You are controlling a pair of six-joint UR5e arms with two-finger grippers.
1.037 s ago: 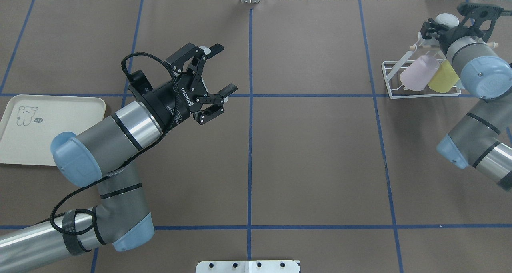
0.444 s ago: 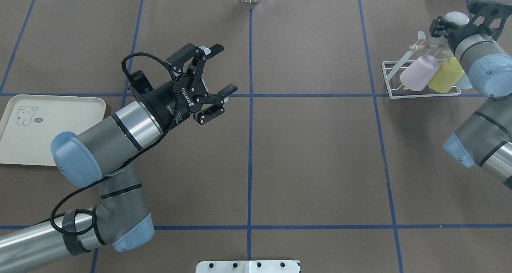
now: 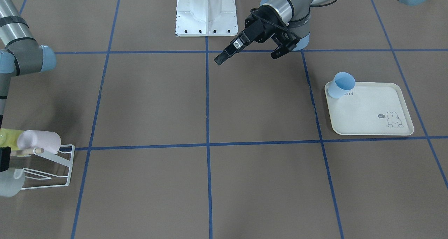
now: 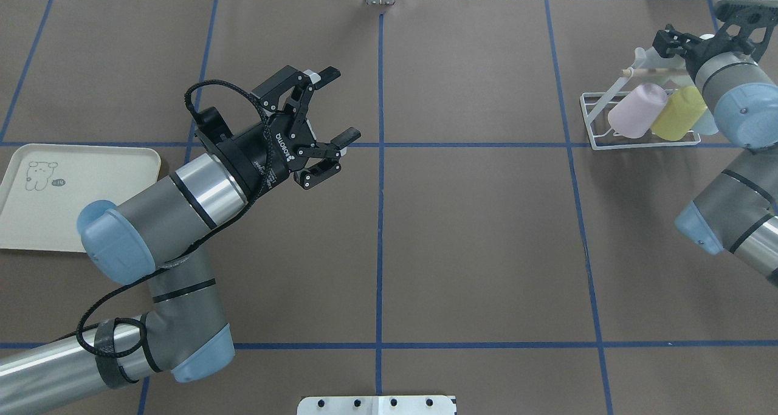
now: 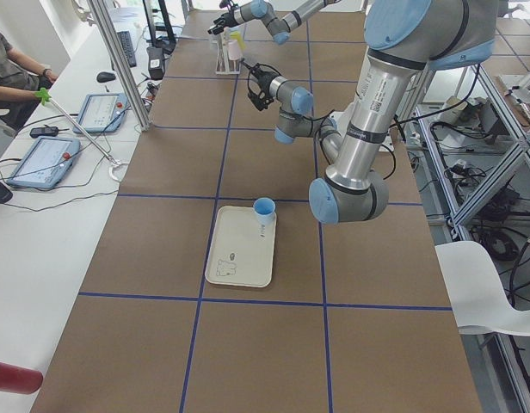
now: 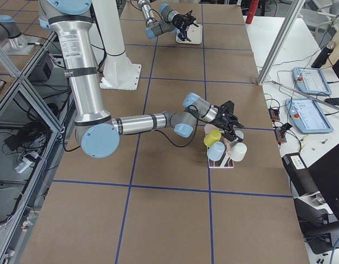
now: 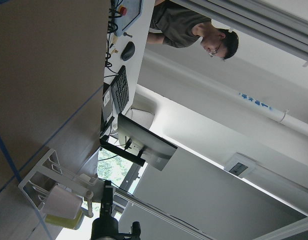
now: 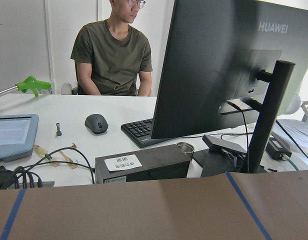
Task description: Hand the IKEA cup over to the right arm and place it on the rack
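L end effector (image 4: 340,104) is left of centre in the top view. Its fingers are spread wide w/ nothing btwn them. R end effector (image 4: 693,32) is in the upper right, over the rack (image 4: 598,108). It is spread.

A pale cup (image 3: 7,184) shows at the bottom left edge of the front view, just beside the rack. Pink cup (image 4: 632,116) & yellow cup (image 4: 676,120) lean on the rack, side by side.

A blue cup (image 3: 341,86) stands in a corner of the tray (image 3: 367,106), on the right of the front view. All sit on the brown surface (image 4: 486,220).
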